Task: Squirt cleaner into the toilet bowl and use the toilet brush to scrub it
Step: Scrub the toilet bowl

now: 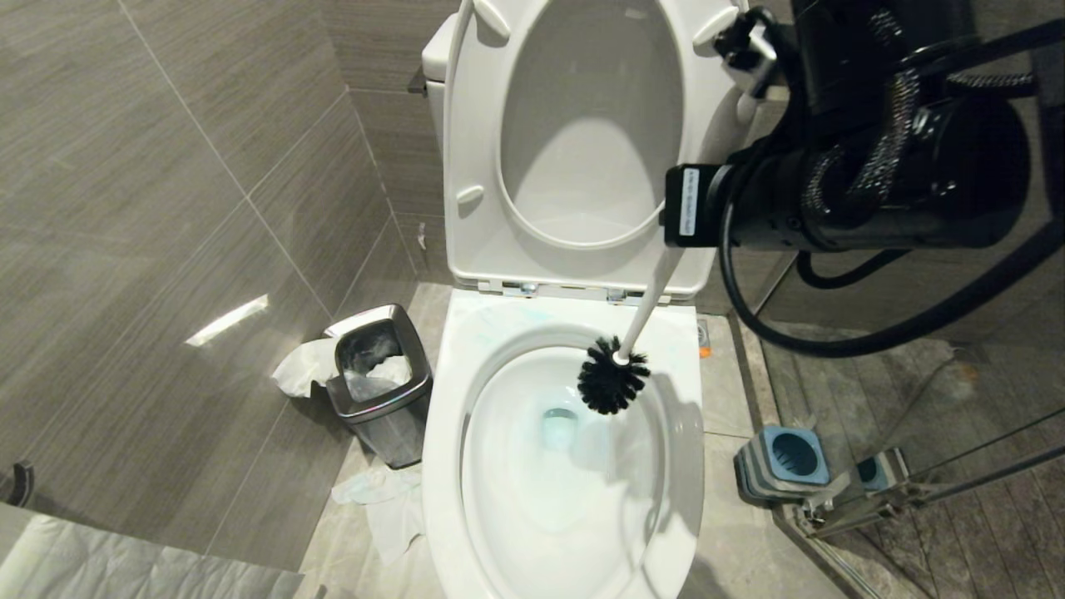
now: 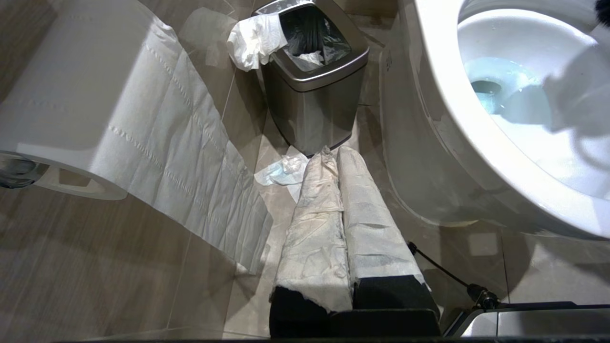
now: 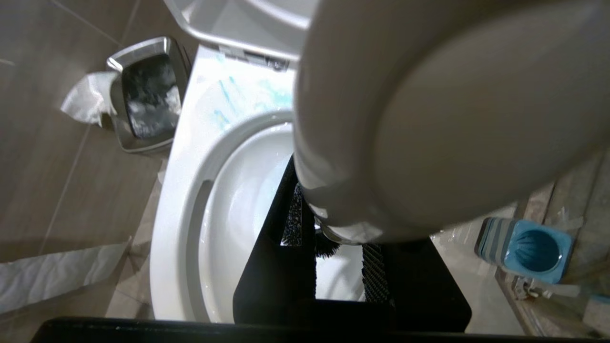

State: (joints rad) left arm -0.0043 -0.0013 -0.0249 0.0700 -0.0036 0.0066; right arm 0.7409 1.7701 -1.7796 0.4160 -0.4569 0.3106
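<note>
The toilet bowl point(image 1: 441, 433) stands with seat and lid raised. Pale teal cleaner tints the water point(image 1: 559, 426) at its bottom and streaks the rear rim point(image 3: 228, 95). My right gripper point(image 1: 749, 62) reaches in from the upper right, shut on the toilet brush near the top of its white handle point(image 3: 429, 119). The handle slants down to the black bristle head point(image 1: 613, 376), which hangs over the bowl's rear right, above the water. My left gripper point(image 2: 329, 155) is parked low on the bowl's left side, shut, its fingers point(image 2: 371, 214) wrapped in white tissue.
A square steel bin point(image 1: 378, 383) with tissue hanging out stands left of the toilet, and crumpled paper point(image 1: 383, 507) lies on the floor. The grey, blue-topped brush holder point(image 1: 786, 462) sits on the right by a glass screen. A toilet-paper roll point(image 2: 95, 95) hangs at the left.
</note>
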